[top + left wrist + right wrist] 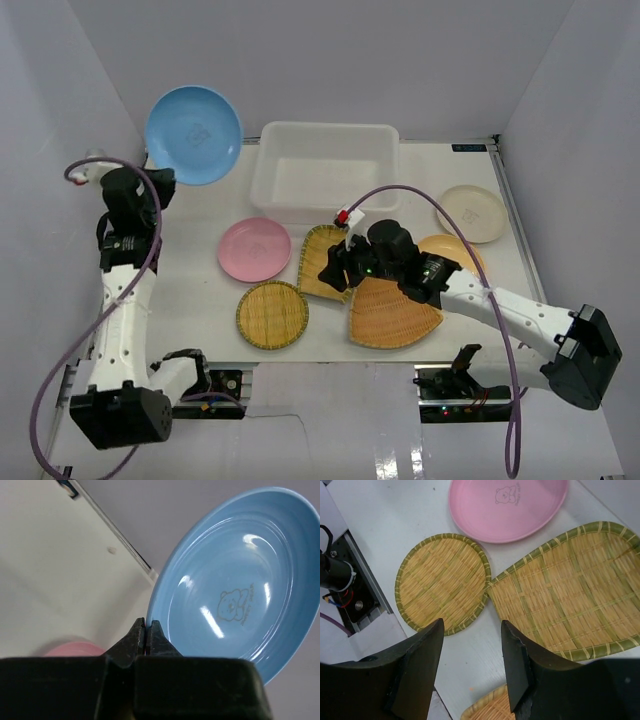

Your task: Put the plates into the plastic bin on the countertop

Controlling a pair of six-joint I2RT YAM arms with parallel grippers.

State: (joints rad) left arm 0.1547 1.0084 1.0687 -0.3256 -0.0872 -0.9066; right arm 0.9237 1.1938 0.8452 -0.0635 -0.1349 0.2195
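At the far left of the countertop (200,300), the left gripper (148,630) pinches the blue plate (235,585) by its rim, aloft and tilted, apparently for carrying to the plastic bin (325,128) alongside. The right gripper (471,627) hangs spread beside the round bamboo tray (442,582), seemingly lining up a pick.

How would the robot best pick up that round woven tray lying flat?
Probably by the round tray's thin raised rim, pinched from above at the free edge near the right gripper. The tray lies flat, and its other side abuts the larger woven tray.
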